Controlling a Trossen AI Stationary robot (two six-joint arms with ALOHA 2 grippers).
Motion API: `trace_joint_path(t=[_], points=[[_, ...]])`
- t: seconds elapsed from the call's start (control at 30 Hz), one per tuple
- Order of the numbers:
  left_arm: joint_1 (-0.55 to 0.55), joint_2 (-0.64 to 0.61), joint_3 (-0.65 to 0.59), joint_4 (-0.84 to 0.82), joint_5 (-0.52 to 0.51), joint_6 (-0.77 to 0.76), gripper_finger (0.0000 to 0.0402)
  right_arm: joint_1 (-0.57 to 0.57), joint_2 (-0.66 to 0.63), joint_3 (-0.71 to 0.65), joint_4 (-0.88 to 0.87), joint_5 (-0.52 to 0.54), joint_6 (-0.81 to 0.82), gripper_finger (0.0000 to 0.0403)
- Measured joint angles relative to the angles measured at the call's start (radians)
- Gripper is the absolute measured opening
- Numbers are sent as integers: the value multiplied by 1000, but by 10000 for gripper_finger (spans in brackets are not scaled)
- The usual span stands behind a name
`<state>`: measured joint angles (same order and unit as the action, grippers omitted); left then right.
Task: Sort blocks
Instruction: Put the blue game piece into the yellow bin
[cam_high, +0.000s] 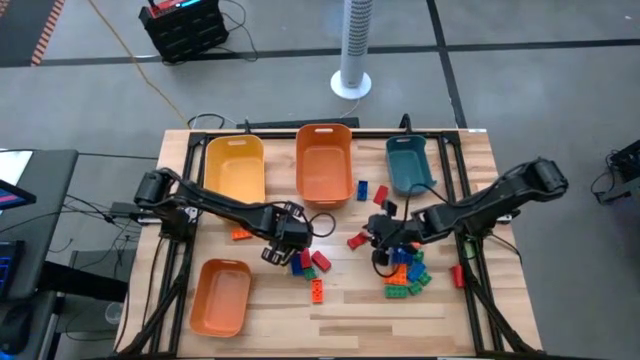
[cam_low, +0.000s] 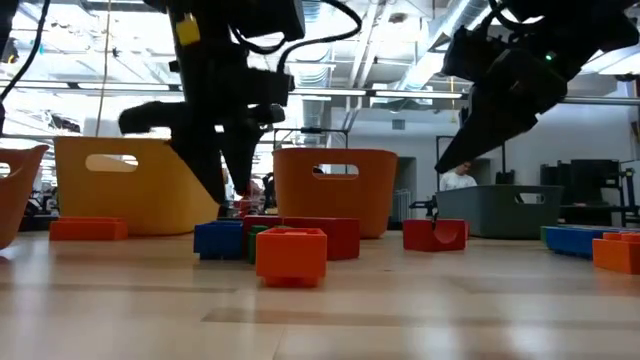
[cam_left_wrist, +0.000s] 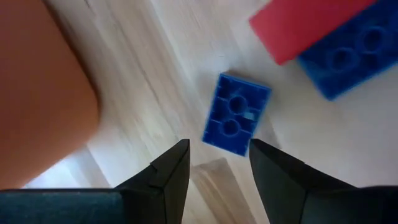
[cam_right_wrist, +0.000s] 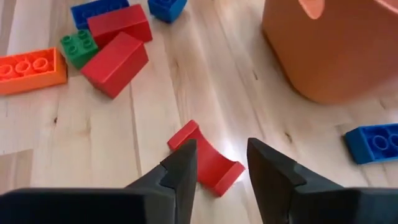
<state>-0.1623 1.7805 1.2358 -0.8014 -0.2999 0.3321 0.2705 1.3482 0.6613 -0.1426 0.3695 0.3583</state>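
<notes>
- Left gripper: low over the middle of the wooden table, just off the front of the tall orange plastic bin. Fingers stand apart and hold nothing.
- Directly beyond its fingertips lies a small blue studded plastic brick, flat on the wood, apart from both fingers. Further off, a red brick sits against a larger blue brick.
- Right gripper: low over the table, right of centre, in front of the teal plastic bin. Its fingers are likewise apart and empty.
- A red plastic piece with a curved cut-out lies on the table just ahead of and partly between the right fingertips; contact cannot be confirmed.
- Loose cluster between the two grippers: red, blue and green bricks, with a long orange studded brick in front of them.
- Second pile of orange, green and blue bricks lies beside and under the right gripper, crowding its approach.
- Strays: one blue brick beside the tall orange bin, one orange brick under the left arm, one red brick near the table's right edge.
- Yellow plastic bin stands at rear left; a second orange plastic bin at front left. No bricks are visible in any bin.
</notes>
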Motion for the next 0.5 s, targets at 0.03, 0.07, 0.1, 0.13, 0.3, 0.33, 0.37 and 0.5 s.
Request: trace_joint_path(t=[0.03,0.07,0.1,0.13,0.3,0.33,0.37,0.5], points=[[0,6,0,5,-1,0,161,0,1,0,-1,0,0,159],[2,8,0,8,0,0,161,0,1,0,-2,0,0,160],[2,8,0,14,0,-1,161,-2,0,0,1,0,0,161],[5,6,0,22,0,-1,161,-4,0,0,2,0,-1,163],[20,6,12,38,39,-17,161,-4,-1,0,36,0,-24,171],[21,7,18,42,48,-22,161,-4,-1,0,42,0,-28,173],[23,16,29,40,48,-27,161,-4,-1,0,44,0,-34,174],[23,21,76,-20,11,-21,161,-4,-2,0,41,0,-34,176]])
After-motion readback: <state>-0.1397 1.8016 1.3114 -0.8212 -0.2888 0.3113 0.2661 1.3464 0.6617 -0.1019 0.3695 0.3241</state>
